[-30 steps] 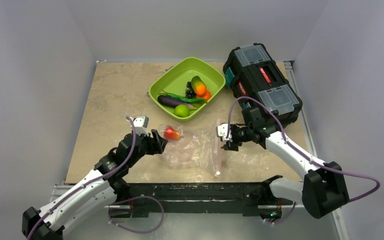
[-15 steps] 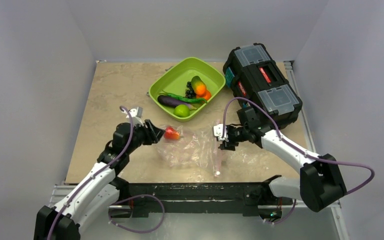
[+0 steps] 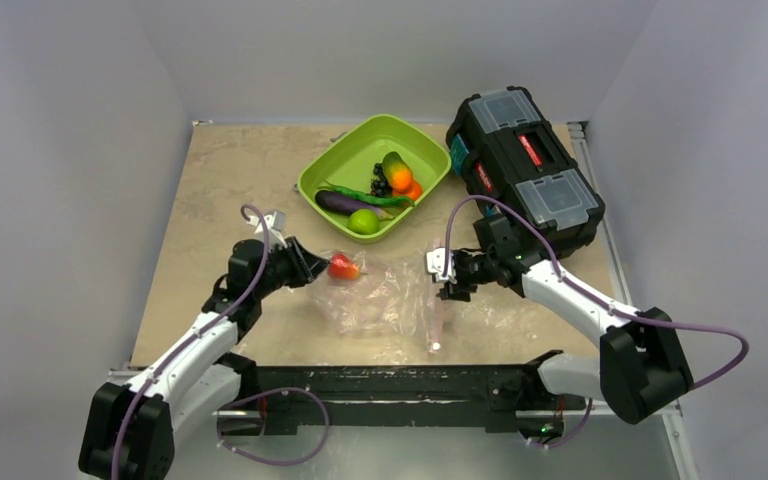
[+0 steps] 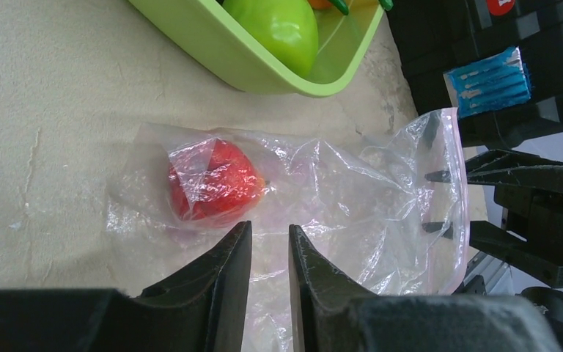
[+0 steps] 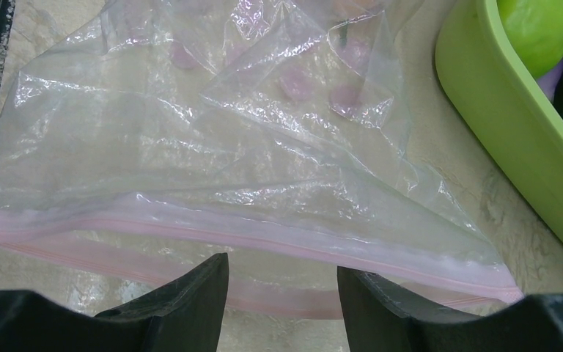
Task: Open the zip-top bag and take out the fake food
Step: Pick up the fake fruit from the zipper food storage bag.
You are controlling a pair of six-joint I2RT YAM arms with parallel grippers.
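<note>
zip-top bag [image 3: 385, 300] lies between the arms, red fruit inside its left corner, left gripper [image 4: 270, 257] narrowed to a slit beside it, grip unclear, right gripper [image 5: 282, 282] half open at the pink zip strip [image 5: 264, 238].

Clear crinkly plastic zip-top bag [image 3: 385, 300] lies on the tabletop [image 3: 220, 180] with its mouth raised and gaping, pink zip strip [image 3: 436, 300] at its right end. I see a glossy red plastic fruit [image 3: 343, 267] inside, far-left corner. Purple eggplant [image 3: 340, 202], green lime [image 3: 364, 221], dark grapes [image 3: 381, 183] and orange [image 3: 400, 178] sit in the lime-green tray [image 3: 305, 190].
</note>
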